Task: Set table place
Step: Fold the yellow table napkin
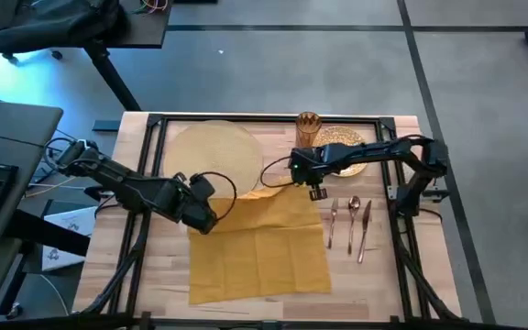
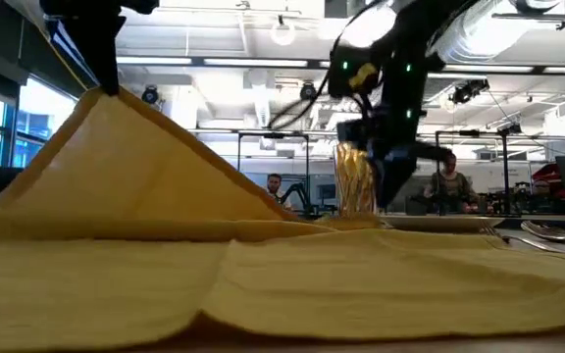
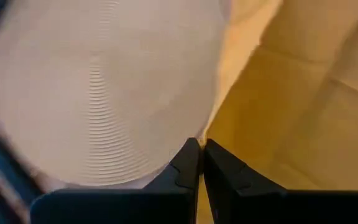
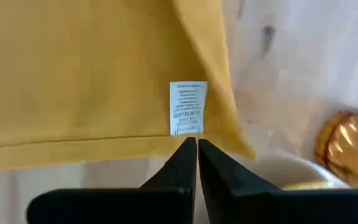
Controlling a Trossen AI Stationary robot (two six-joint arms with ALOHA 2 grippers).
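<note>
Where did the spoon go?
In the high view the spoon lies on the table's right side, between the fork and the knife, just right of the yellow napkin.

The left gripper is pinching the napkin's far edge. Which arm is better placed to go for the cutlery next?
Right, probably. The right gripper, shut but empty just above the napkin, is beside the cutlery. The left gripper holds the opposite corner, by the placemat.
</note>
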